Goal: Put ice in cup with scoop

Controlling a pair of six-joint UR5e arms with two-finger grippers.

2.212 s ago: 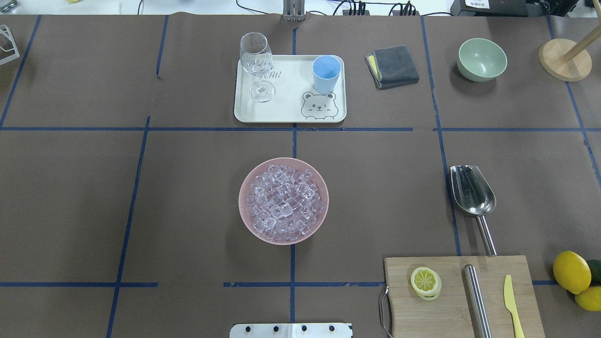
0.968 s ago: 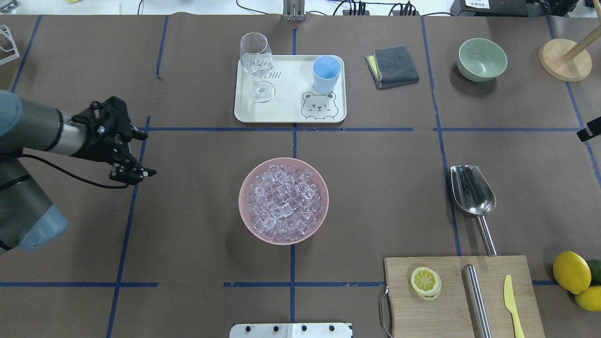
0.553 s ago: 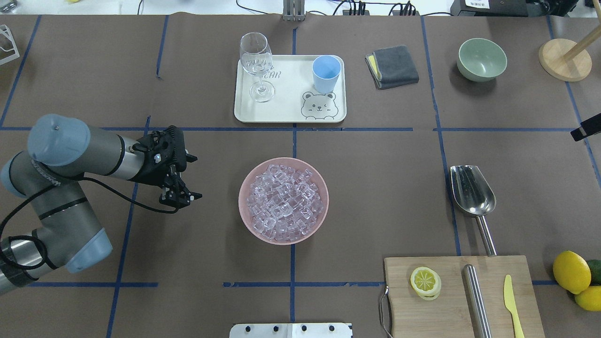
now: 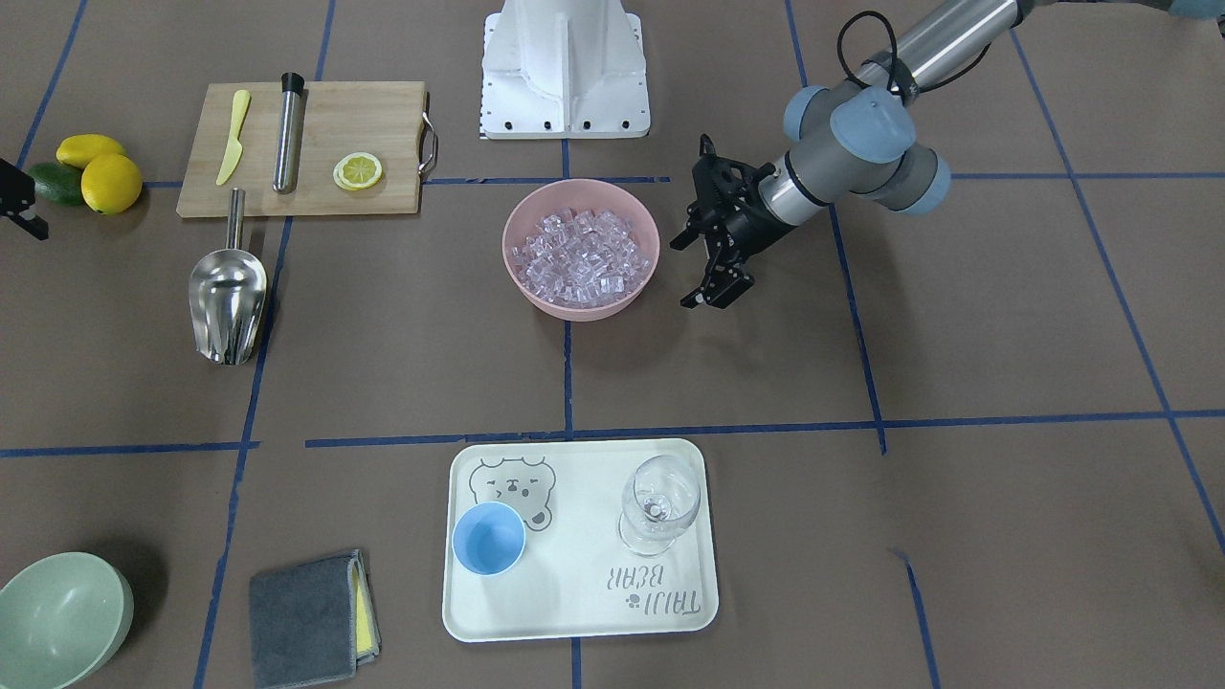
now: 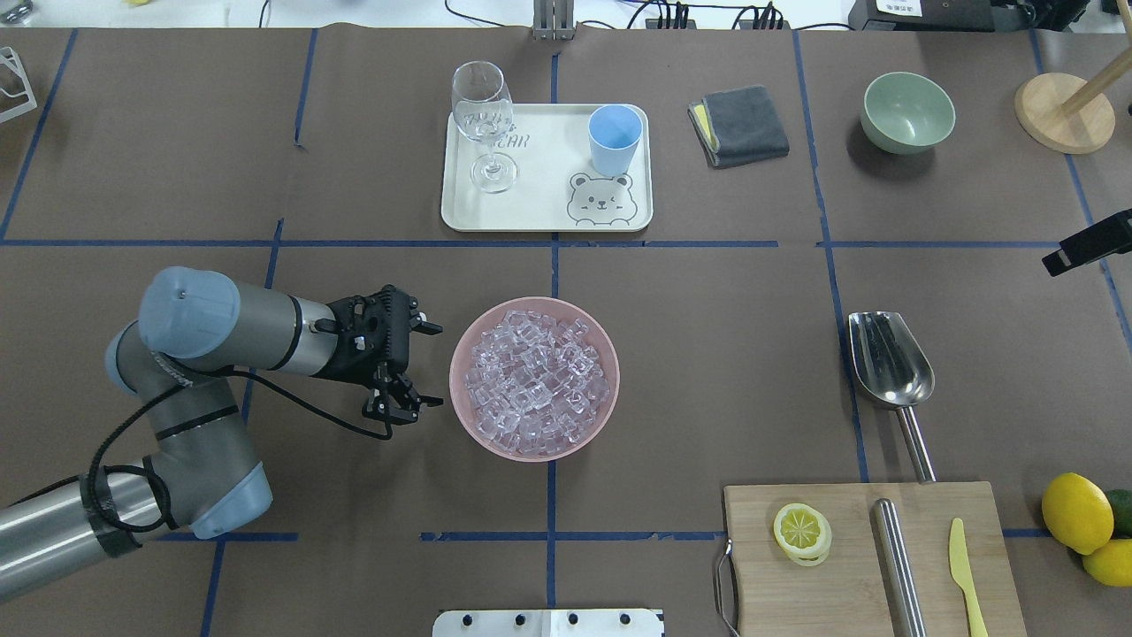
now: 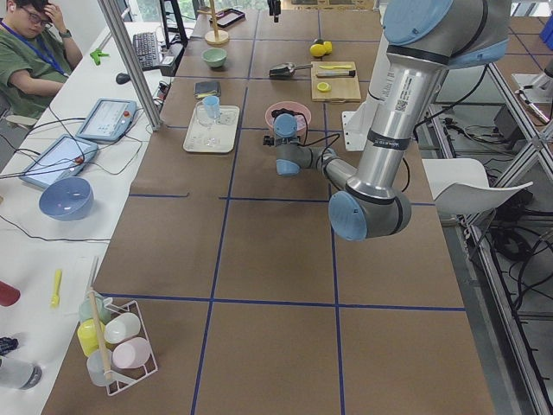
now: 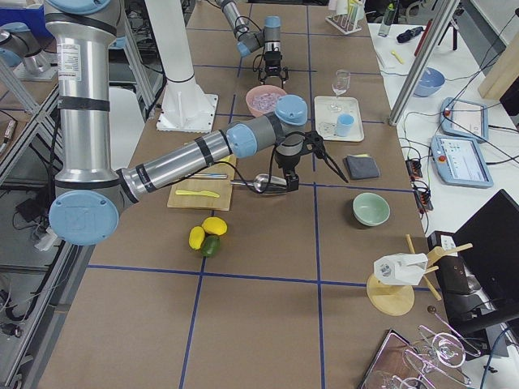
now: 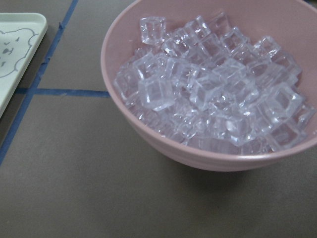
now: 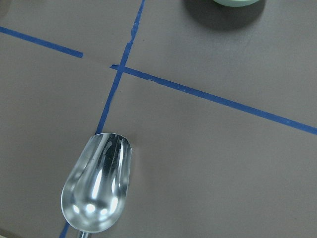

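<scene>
The ice (image 5: 535, 380) fills a pink bowl (image 5: 460, 354) at the table's middle. The light-blue cup (image 5: 615, 137) stands upright on a white tray (image 5: 531, 203) at the far side. The steel scoop (image 5: 889, 358) lies on the table at the right, handle toward the cutting board. My left gripper (image 5: 429, 364) is open and empty, just left of the bowl, apart from it. The left wrist view shows the ice (image 8: 213, 84) close up. My right gripper (image 7: 315, 177) hovers open and empty beyond the scoop (image 9: 96, 193); only one finger (image 5: 1083, 248) shows in the overhead view.
A wine glass (image 5: 482, 115) stands on the tray beside the cup. A folded grey cloth (image 5: 738, 124) and green bowl (image 5: 908, 111) lie at the far right. A cutting board (image 5: 849, 575) holds a lemon slice, steel cylinder (image 5: 898, 566) and yellow knife. Lemons (image 5: 1076, 511) sit right of it.
My left arm has come in from the left and moved right to the pink bowl's side, gripper open throughout. My right gripper's finger has come further into the overhead view's right edge.
</scene>
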